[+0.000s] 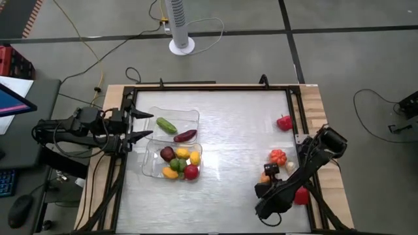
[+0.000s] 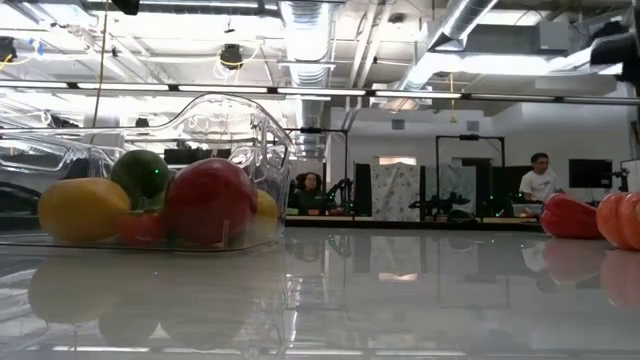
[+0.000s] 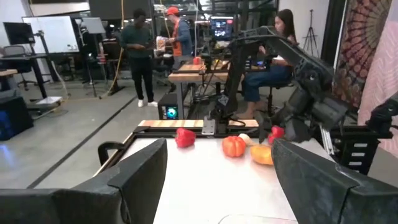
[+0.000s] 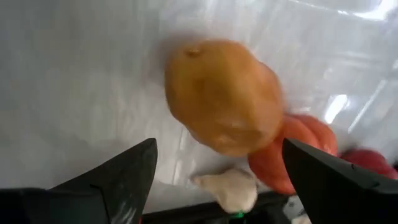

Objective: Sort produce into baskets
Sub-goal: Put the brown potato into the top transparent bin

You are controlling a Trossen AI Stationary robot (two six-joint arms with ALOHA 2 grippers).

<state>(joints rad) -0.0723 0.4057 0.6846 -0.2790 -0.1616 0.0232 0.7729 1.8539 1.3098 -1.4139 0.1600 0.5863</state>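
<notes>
Two clear trays stand side by side at the table's left. The far tray (image 1: 191, 116) holds a green cucumber (image 1: 166, 125) and a dark purple piece (image 1: 185, 136). The near tray (image 1: 149, 166) holds several pieces (image 1: 179, 162). My left gripper (image 1: 145, 125) is open and empty at the trays' left edge. My right gripper (image 1: 264, 187) is open, pointing down over an orange piece (image 4: 224, 96), with a finger on either side and apart from it. Beside that piece lie a whitish piece (image 4: 230, 190) and an orange-red pumpkin (image 1: 278, 156).
A red pepper (image 1: 284, 122) lies at the far right, and another red piece (image 1: 301, 194) lies near the right rail under my right arm. The table's middle (image 1: 228, 150) is bare. People stand and sit in the room beyond the table.
</notes>
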